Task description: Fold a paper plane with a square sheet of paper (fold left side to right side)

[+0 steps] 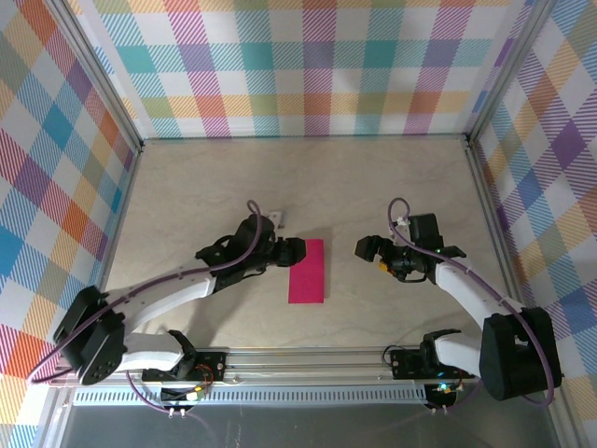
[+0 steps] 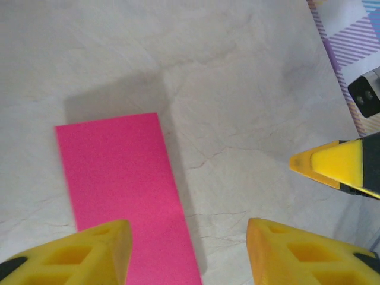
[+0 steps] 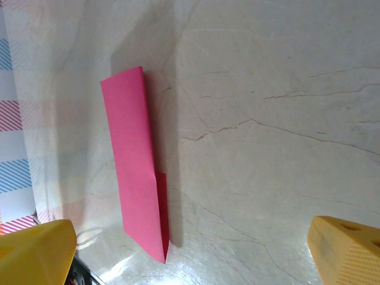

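The square sheet of paper [image 1: 308, 273] lies on the table as a narrow magenta-pink rectangle, folded in half with its long sides running near to far. My left gripper [image 1: 295, 250] hovers at the paper's far left corner, its yellow fingers [image 2: 89, 252] apart and nothing between them. In the left wrist view the paper [image 2: 119, 172] lies flat under the left finger. My right gripper [image 1: 366, 249] stands wide open to the right of the paper, clear of it. From the right wrist view the paper [image 3: 132, 160] shows its top layer slightly off the lower one at one end.
The beige marbled table [image 1: 392, 187] is closed in by checked walls [image 1: 308, 65] at the back and on both sides. An aluminium rail [image 1: 308, 359] with the arm bases runs along the near edge. One yellow fingertip [image 2: 332, 166] of the right gripper shows in the left wrist view.
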{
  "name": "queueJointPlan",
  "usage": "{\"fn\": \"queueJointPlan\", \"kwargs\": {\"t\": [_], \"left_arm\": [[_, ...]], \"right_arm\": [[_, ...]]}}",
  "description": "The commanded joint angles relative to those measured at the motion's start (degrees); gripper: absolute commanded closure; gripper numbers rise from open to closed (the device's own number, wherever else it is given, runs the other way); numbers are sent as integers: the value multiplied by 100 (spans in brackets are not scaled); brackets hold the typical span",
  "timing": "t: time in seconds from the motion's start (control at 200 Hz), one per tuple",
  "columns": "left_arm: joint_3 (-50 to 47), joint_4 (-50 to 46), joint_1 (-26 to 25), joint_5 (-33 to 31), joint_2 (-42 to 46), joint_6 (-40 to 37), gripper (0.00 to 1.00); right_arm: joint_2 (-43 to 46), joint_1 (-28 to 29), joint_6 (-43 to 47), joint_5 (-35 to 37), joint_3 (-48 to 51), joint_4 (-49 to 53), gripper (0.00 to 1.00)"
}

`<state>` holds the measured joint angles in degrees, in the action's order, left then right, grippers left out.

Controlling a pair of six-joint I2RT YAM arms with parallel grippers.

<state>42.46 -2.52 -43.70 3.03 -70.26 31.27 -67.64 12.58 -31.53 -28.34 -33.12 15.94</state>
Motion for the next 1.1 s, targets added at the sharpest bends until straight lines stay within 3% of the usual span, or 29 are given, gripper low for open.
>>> {"fn": "queueJointPlan", "kwargs": {"t": [0.0,0.225,0.52,0.785,1.095], "left_arm": [[-487,568,119,-369,563,-97,39],[-1415,974,229,-724,1453,-182,36],[-2050,1017,261,-1302,2225,-147,30],[-2049,872,267,-1375,2160,-209,30],[-1841,806,275,-1207,1768,-270,29]], "right_arm": [[-179,251,-233,-242,26,-369,0],[-690,863,-451,-242,-223,-779,4],[-1543,1434,-772,-451,-625,-1520,15],[-2260,1768,-948,-548,-941,-1886,25],[-2940,1897,-928,-602,-1229,-2035,46]]}}
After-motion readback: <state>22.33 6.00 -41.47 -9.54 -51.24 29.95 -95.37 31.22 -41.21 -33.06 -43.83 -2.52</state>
